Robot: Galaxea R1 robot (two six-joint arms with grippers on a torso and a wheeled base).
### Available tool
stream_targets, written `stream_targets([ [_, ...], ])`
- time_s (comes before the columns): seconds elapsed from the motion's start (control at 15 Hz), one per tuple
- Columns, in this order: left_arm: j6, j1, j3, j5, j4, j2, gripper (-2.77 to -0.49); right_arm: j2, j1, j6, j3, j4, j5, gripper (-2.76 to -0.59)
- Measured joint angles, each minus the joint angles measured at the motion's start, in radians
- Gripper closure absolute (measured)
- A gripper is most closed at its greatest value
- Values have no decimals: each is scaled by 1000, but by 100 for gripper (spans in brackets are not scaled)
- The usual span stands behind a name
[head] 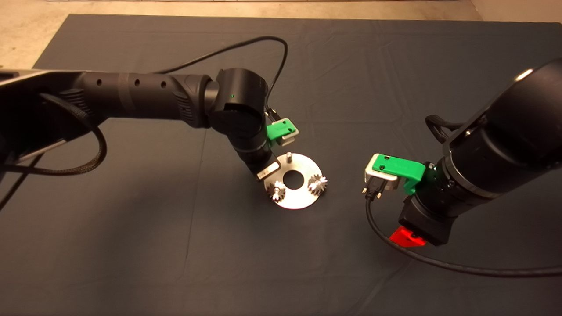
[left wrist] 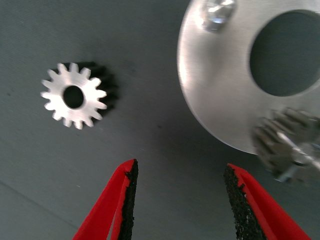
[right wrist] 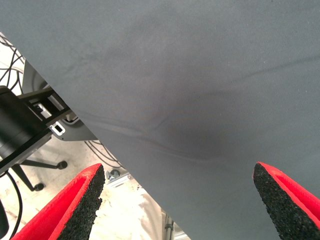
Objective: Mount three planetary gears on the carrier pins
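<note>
The silver disc (head: 303, 199) lies mid-mat with its carrier pins. Two planetary gears sit on pins, one (head: 277, 189) on the disc's left and one (head: 317, 184) on its right. The far pin (head: 289, 156) is bare. The third gear (left wrist: 75, 95) lies flat on the mat beside the disc (left wrist: 220, 100); the left arm hides it in the head view. My left gripper (left wrist: 180, 200) is open and empty above the mat between that gear and the disc. My right gripper (head: 408, 237) hangs open and empty over bare mat to the disc's right.
A black cable (head: 439, 263) trails from the right arm across the mat. Another cable (head: 246, 46) loops behind the left arm. The right wrist view shows the mat's edge (right wrist: 115, 150) and a chair base with casters (right wrist: 35, 165) on the floor.
</note>
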Motion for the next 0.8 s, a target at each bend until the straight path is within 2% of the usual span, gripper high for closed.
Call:
stream_targets([
  [0.13,60,-1,-84,-1,1,17,-116,0,0,0,2,0,0,-220],
  [0.27,100,-2,-124,-1,3,23,-117,-1,0,0,3,0,-1,-220],
  [0.33,105,-4,-134,0,4,25,-129,-1,0,0,4,0,-1,-220],
  [0.47,123,-10,-148,0,11,29,-131,0,0,0,4,0,2,-220],
  [0.6,129,-10,-157,-1,16,36,-145,-1,0,0,4,0,1,-220],
  [0.8,135,-10,-162,0,27,38,-146,-1,0,0,9,0,1,-220],
])
